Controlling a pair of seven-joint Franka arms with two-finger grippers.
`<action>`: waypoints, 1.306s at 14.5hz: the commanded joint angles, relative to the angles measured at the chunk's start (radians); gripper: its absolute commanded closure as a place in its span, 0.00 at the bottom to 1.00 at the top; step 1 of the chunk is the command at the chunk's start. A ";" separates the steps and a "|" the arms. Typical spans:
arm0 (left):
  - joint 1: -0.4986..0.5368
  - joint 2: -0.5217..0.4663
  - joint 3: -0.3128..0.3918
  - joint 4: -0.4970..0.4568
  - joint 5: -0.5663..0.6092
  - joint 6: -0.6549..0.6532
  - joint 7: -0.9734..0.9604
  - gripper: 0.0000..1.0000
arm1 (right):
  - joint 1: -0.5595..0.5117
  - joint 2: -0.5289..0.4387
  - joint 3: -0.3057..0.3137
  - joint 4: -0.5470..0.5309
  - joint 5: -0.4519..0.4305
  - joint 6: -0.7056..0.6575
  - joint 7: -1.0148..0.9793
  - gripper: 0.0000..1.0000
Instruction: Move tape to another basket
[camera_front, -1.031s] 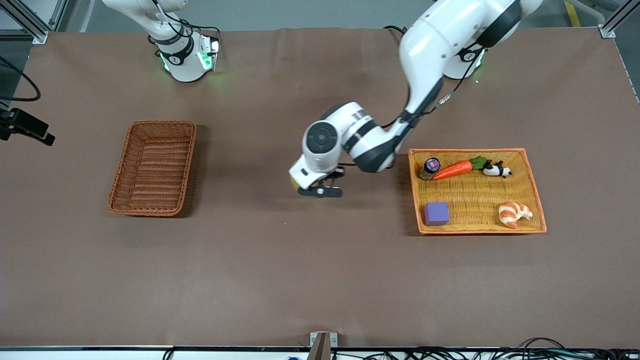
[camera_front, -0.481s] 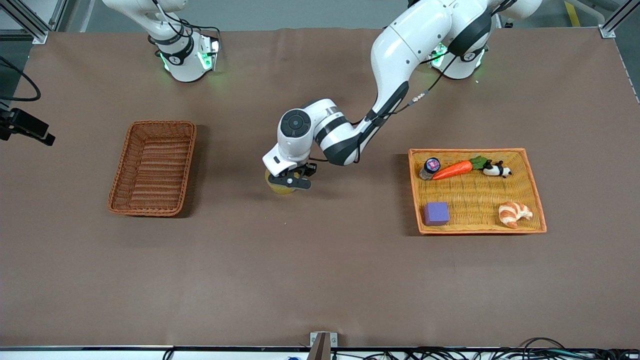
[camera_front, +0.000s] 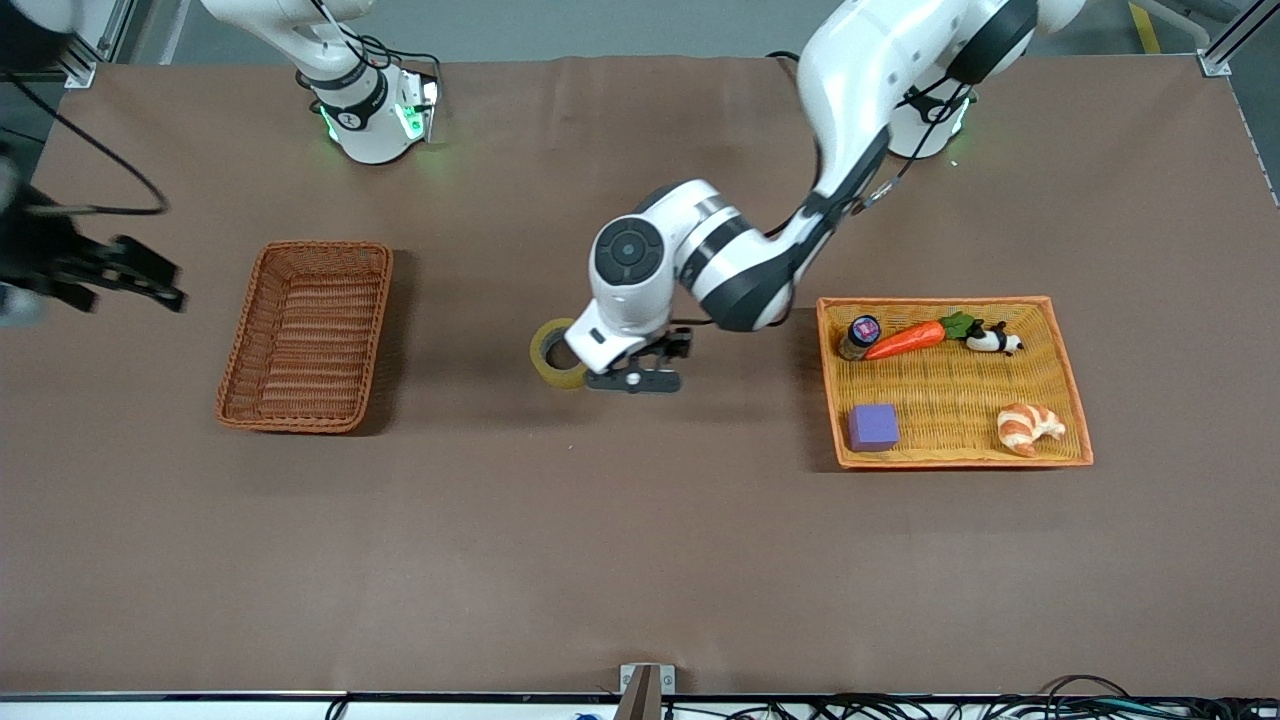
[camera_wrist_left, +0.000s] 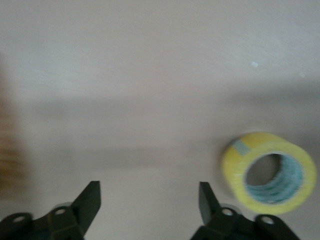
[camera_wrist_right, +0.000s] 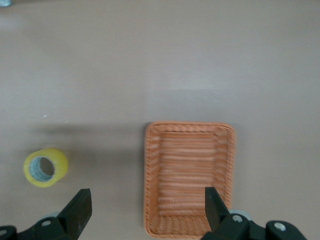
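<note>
The tape (camera_front: 550, 371), a yellowish roll, rests on the brown table between the two baskets. My left gripper (camera_front: 640, 381) is open and empty, well above the table, off to the side of the roll toward the left arm's end. In the left wrist view the tape (camera_wrist_left: 270, 172) lies outside the spread jaws of the gripper (camera_wrist_left: 150, 205). The reddish-brown basket (camera_front: 305, 335) stands empty toward the right arm's end. My right gripper (camera_front: 150, 282) is up in the air, open and empty. Its wrist view (camera_wrist_right: 147, 210) looks down on the basket (camera_wrist_right: 190, 175) and the tape (camera_wrist_right: 45, 167).
The wide orange-yellow tray basket (camera_front: 955, 462) stands toward the left arm's end. It holds a purple cube (camera_front: 873, 427), a croissant (camera_front: 1028, 427), a carrot (camera_front: 905, 340), a small bottle (camera_front: 860, 335) and a panda figure (camera_front: 992, 340).
The left gripper has let go of the tape onto the table and drawn back toward the left arm's end, open. The right gripper has moved toward the reddish-brown basket.
</note>
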 joint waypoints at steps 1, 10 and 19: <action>0.088 -0.145 0.028 -0.109 0.002 -0.025 0.080 0.00 | 0.003 0.055 0.096 -0.006 0.006 0.049 0.099 0.00; 0.405 -0.434 0.014 -0.281 -0.061 -0.020 0.382 0.00 | 0.156 0.223 0.239 -0.254 -0.008 0.451 0.345 0.00; 0.574 -0.759 0.064 -0.519 -0.181 -0.020 0.715 0.00 | 0.267 0.346 0.241 -0.490 -0.040 0.803 0.372 0.00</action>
